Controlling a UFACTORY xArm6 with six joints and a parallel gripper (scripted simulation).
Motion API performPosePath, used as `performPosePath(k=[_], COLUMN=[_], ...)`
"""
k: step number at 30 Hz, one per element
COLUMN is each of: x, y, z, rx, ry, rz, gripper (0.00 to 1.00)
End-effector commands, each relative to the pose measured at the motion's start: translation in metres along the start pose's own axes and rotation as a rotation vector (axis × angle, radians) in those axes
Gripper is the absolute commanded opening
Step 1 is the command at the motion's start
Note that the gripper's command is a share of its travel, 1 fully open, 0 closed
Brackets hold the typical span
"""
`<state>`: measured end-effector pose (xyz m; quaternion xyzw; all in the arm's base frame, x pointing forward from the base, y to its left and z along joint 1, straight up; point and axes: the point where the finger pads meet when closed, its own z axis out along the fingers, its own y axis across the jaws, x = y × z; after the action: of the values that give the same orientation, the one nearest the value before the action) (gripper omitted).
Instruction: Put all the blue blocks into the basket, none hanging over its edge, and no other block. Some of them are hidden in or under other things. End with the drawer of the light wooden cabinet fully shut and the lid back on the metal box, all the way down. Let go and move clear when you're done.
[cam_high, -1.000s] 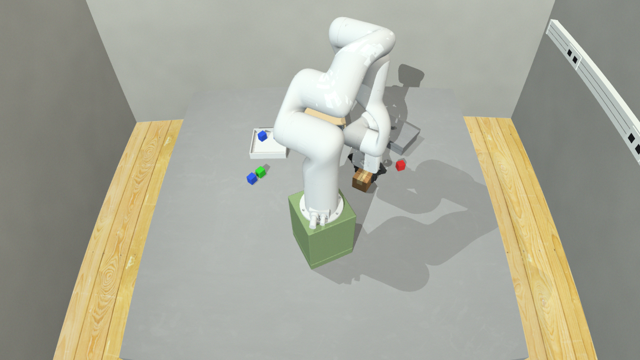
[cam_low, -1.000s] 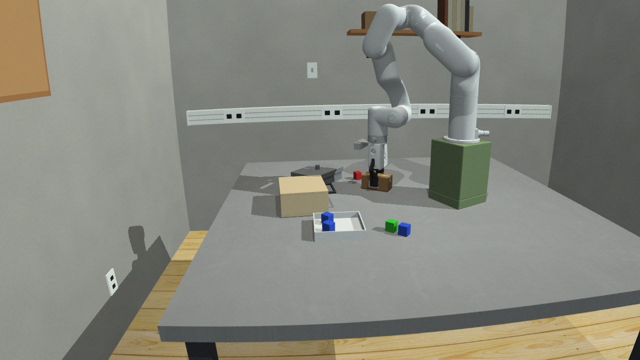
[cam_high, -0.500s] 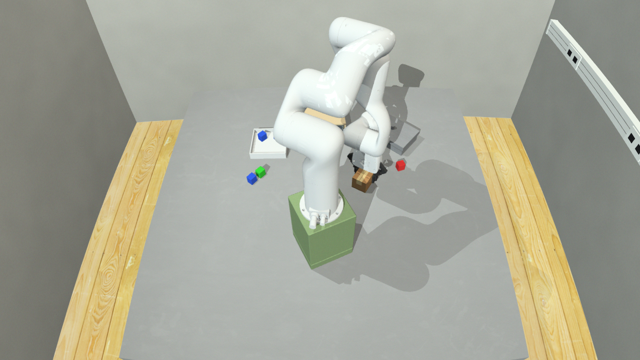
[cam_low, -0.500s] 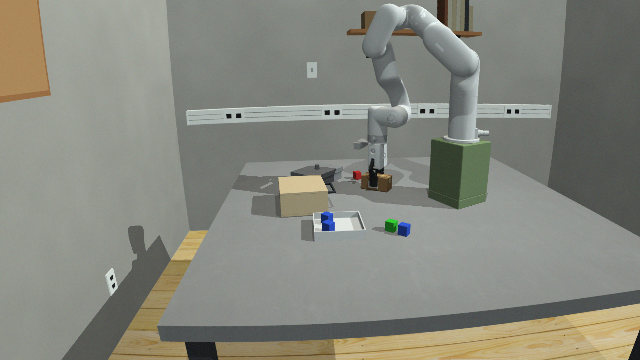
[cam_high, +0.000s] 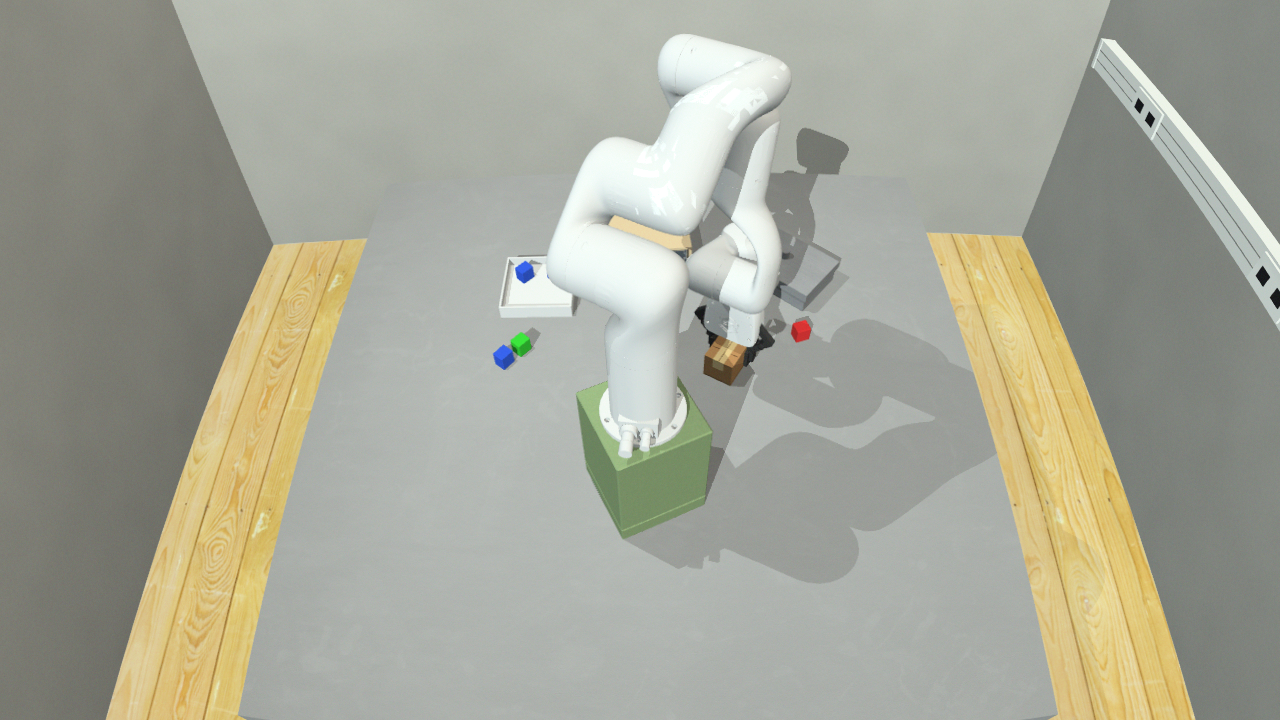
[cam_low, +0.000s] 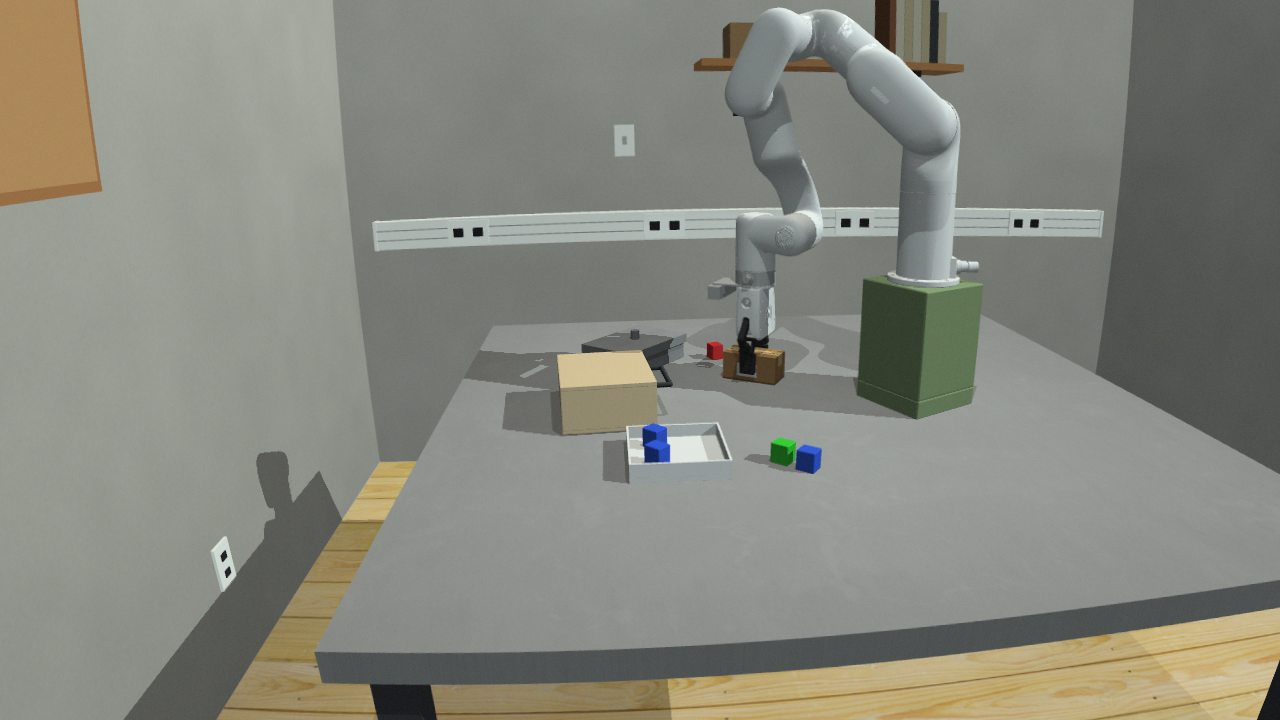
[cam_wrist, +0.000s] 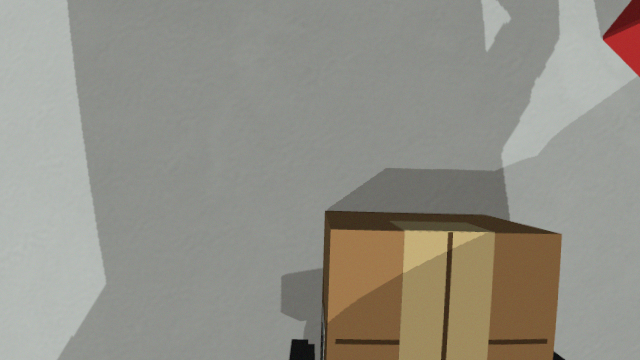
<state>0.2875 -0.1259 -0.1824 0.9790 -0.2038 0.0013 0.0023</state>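
My gripper (cam_high: 732, 342) (cam_low: 750, 361) (cam_wrist: 430, 353) is open around a brown taped carton (cam_high: 723, 361) (cam_low: 769, 365) (cam_wrist: 365, 280); a narrow gap shows beside the left finger. The carton stands on the table. The white basket (cam_high: 535, 311) (cam_low: 689, 471) holds two blue blocks, one farther back (cam_low: 654, 435) and one nearer (cam_low: 657, 453). Another blue block (cam_high: 503, 357) (cam_low: 809, 459) lies on the table beside a green block (cam_high: 520, 343) (cam_low: 783, 451). The light wooden cabinet (cam_high: 648, 234) (cam_low: 608, 407) hides its drawer front. The grey metal box (cam_high: 793, 296) is partly hidden; a dark knobbed lid (cam_low: 626, 343) shows near it.
A red block (cam_high: 801, 331) (cam_low: 714, 351) (cam_wrist: 626, 41) lies beyond the carton, towards the metal box. A black handle-like bar (cam_low: 665, 377) shows beside the cabinet. The green robot base (cam_high: 662, 483) (cam_low: 917, 349) stands near the carton. The arm hides part of the cabinet and basket in the top view.
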Motion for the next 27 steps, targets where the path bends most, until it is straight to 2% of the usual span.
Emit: performPosePath(k=[1,27], x=[0.001,0.001], y=[0.0,0.0], z=[-0.0006,-0.0035], rx=[0.0,0.0], ry=[0.002,0.002], rz=[0.0,0.0], gripper=[0.73,0.73])
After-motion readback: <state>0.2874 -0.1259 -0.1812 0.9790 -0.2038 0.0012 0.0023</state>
